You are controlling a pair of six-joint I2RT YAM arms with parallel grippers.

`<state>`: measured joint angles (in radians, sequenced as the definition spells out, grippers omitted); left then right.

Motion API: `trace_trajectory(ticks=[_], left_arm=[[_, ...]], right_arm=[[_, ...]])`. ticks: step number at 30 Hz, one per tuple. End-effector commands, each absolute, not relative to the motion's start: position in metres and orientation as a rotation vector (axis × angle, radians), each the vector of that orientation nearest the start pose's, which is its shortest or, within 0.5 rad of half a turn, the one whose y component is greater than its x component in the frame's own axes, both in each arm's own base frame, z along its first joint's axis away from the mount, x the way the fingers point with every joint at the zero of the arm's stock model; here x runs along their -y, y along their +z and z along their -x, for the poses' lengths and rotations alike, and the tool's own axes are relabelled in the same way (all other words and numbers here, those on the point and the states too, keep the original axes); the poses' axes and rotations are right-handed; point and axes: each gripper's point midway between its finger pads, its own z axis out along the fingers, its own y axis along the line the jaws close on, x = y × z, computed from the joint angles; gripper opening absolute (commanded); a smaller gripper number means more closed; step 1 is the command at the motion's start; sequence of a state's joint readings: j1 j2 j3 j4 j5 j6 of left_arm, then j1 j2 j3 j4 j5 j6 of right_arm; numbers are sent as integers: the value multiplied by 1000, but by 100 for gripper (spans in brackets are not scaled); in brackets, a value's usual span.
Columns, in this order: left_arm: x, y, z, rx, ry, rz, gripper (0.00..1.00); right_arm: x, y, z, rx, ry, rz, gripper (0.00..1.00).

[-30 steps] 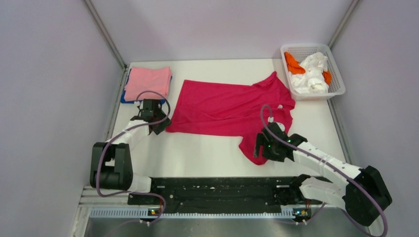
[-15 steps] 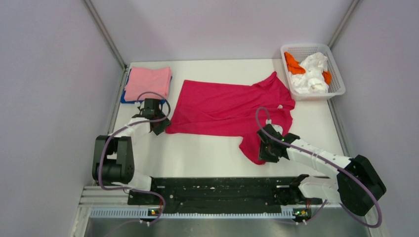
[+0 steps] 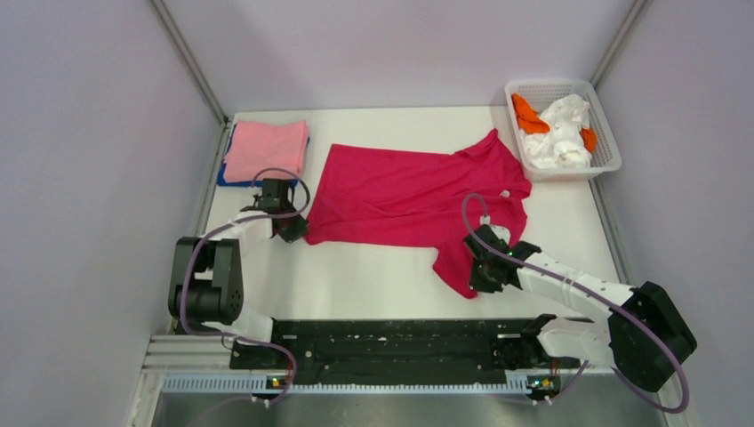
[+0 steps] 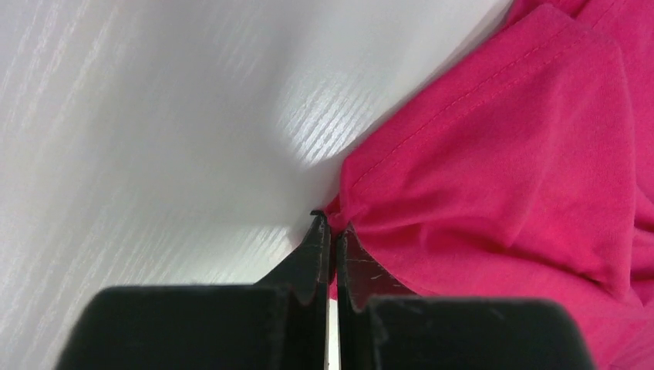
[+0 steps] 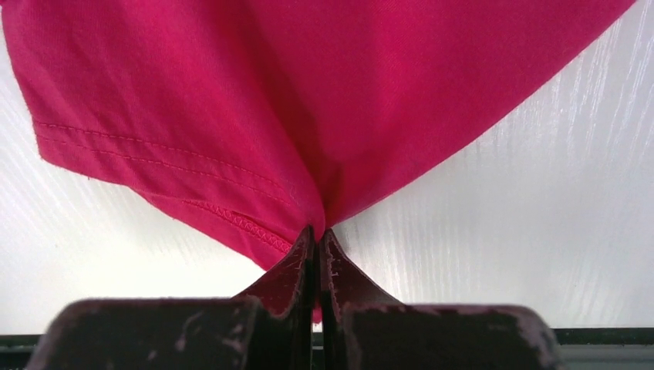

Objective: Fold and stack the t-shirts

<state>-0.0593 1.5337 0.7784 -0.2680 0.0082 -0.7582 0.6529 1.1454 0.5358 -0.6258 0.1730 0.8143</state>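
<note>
A large crimson-red t-shirt (image 3: pixel 409 196) lies spread across the middle of the white table. My left gripper (image 3: pixel 296 233) is shut on its near-left corner; in the left wrist view the red cloth (image 4: pixel 493 169) bunches between the closed gripper (image 4: pixel 332 227). My right gripper (image 3: pixel 480 267) is shut on the sleeve at the shirt's near right; the hemmed red cloth (image 5: pixel 231 116) puckers into the pinched gripper (image 5: pixel 315 231). A folded light pink t-shirt (image 3: pixel 265 148) sits at the far left on a deep blue t-shirt (image 3: pixel 222 175), of which only an edge shows.
A white mesh basket (image 3: pixel 609 147) at the far right holds white and orange cloth. Grey walls close in the table on the left, back and right. The black base rail (image 3: pixel 391 342) runs along the near edge.
Both grippers have closed on the red t-shirt: the left on its near-left corner, the right on the sleeve's edge.
</note>
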Motion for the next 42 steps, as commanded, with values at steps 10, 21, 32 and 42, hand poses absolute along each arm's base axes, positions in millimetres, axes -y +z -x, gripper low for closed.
trace_trajectory(ticks=[10, 21, 32, 42], left_arm=[[43, 160, -336, -2135, -404, 772, 0], [25, 394, -312, -1612, -461, 614, 0], [25, 588, -190, -1221, -530, 384, 0], [31, 617, -154, -1138, -572, 325, 0]], right_arm=[[-85, 130, -217, -2334, -8, -378, 0], [-26, 420, -220, -1605, 168, -415, 0], [-22, 609, -126, -1228, 506, -67, 0], [-22, 637, -107, -1155, 526, 16, 0]])
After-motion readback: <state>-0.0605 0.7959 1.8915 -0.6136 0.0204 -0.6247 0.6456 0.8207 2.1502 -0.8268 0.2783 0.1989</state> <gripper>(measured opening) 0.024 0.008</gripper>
